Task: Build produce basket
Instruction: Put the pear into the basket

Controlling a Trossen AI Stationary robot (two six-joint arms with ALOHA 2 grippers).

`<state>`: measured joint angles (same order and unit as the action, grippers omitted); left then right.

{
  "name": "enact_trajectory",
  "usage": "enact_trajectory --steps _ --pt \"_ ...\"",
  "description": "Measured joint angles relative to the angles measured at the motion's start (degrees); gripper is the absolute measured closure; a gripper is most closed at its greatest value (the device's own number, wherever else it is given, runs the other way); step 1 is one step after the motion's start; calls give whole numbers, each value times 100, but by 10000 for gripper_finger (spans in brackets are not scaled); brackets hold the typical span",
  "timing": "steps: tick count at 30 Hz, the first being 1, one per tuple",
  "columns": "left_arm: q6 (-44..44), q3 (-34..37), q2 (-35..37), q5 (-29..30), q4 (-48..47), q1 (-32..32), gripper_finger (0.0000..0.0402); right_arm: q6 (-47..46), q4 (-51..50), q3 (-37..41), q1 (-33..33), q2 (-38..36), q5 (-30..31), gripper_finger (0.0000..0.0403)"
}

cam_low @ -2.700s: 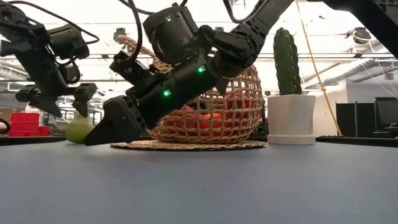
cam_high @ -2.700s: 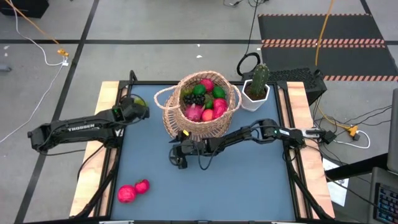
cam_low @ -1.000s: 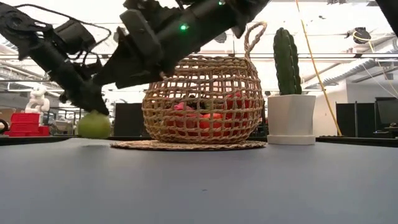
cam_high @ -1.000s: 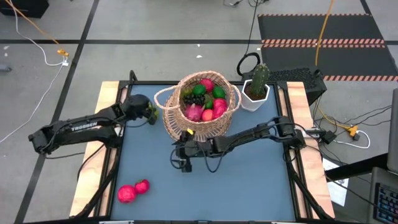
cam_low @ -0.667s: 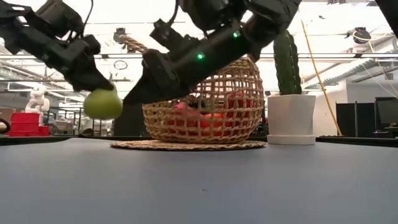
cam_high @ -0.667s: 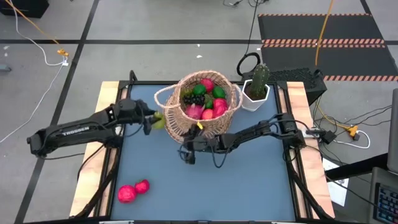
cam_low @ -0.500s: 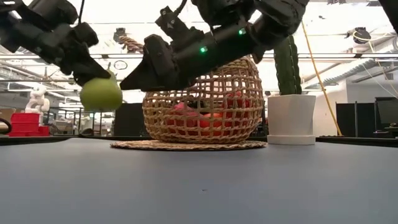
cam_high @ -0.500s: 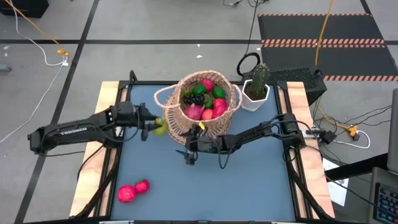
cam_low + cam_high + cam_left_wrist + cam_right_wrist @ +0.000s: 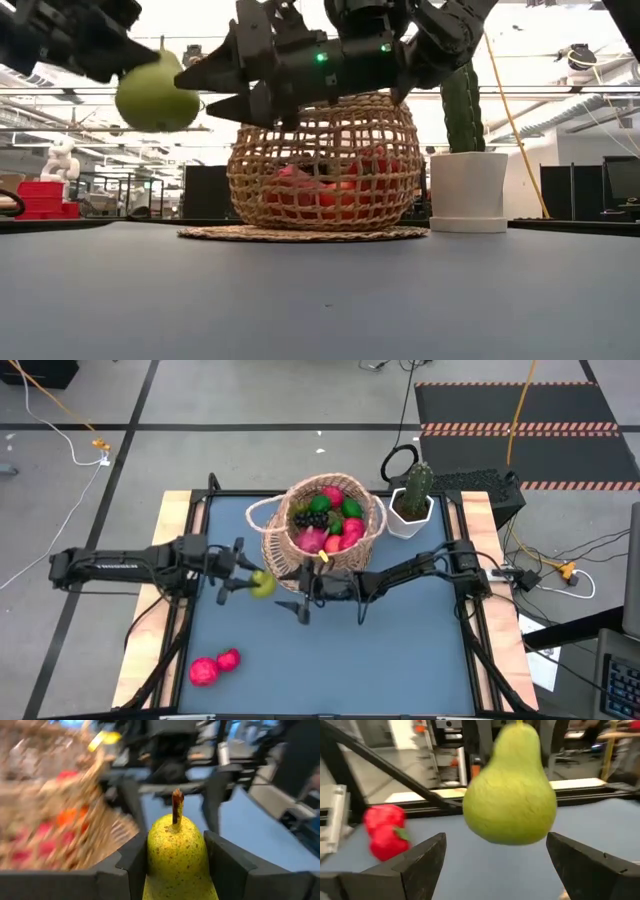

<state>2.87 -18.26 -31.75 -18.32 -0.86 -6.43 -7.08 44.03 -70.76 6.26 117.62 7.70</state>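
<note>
A yellow-green pear (image 9: pixel 262 584), one piece of the produce, hangs in the air in front of the basket (image 9: pixel 322 530), with my left gripper (image 9: pixel 248 577) shut on it. The round woven basket stands at the table's far middle on a woven mat, holding several red, pink, green and dark fruits. My right gripper (image 9: pixel 293 597) is open, level and pointing left at the pear (image 9: pixel 512 795) from close by; its fingers (image 9: pixel 420 862) touch nothing. Two red fruits (image 9: pixel 212 666) lie on the table near the front left. My left gripper pinches the pear's narrow upper part between its two fingers (image 9: pixel 131 866). The fingers come from the table's left. The pear is upright, its stem (image 9: pixel 176 806) pointing up, and is lifted well clear of the table (image 9: pixel 155 97).
A green cactus in a white pot (image 9: pixel 412 500) stands right of the basket at the far right. The basket's looped handle (image 9: pixel 262 515) sticks out toward the left. The blue table top (image 9: pixel 380 660) has free room along its near half.
My left gripper has lifted the pear off the table beside the basket and carried it up and toward the near edge, keeping it upright. My right gripper has risen from the table top, levelled out and now points left at the pear.
</note>
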Motion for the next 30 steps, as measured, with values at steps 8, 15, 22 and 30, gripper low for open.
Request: enact_trajectory --steps 8,15,22,30 --pt "731 -1 -149 -286 1014 779 222 -110 385 -2 36 2 -204 52" --pt "1111 -4 -846 -379 1816 1278 227 262 1055 0 240 9 -1195 48" --pt "1455 -2 -1631 -374 2953 1438 223 858 1172 0 502 4 -653 47" --pt "1759 17 -2357 -263 3840 1445 222 516 903 -1 419 -16 -653 51"
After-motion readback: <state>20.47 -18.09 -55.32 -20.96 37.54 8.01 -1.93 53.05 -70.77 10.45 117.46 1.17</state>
